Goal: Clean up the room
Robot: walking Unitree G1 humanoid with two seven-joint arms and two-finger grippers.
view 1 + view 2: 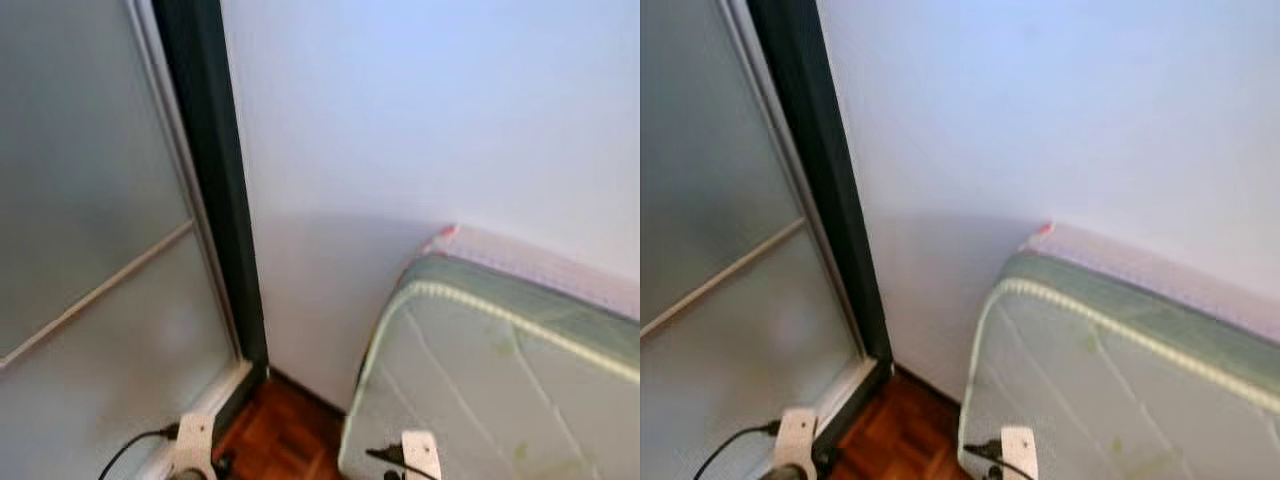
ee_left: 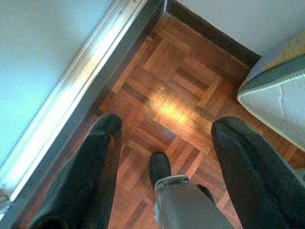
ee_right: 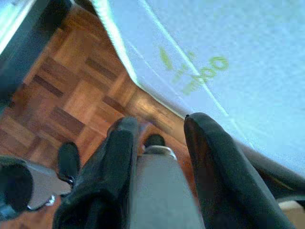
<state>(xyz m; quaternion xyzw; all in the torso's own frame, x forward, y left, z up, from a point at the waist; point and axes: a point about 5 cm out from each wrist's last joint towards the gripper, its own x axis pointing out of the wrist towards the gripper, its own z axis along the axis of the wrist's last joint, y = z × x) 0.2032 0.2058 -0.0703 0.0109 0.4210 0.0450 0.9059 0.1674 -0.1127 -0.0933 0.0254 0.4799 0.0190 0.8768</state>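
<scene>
A room corner: a white wall (image 1: 420, 110), a frosted sliding door (image 1: 90, 250), a mattress (image 1: 500, 390) on wood floor (image 2: 176, 95). Left gripper (image 2: 164, 129) and right gripper (image 3: 159, 126) hang with jaws open, empty.

sliding door (image 1: 90, 250) left | wall (image 1: 420, 110) ahead | mattress (image 1: 500, 390) right, against wall | parquet floor (image 1: 285, 435) between door and mattress

Each gripper (image 2: 164, 131) has two long, rounded black fingers (image 3: 217, 162) on a silver-grey body, and thin black cables (image 1: 135, 445) run to the pale wrist blocks (image 1: 420, 452).
</scene>
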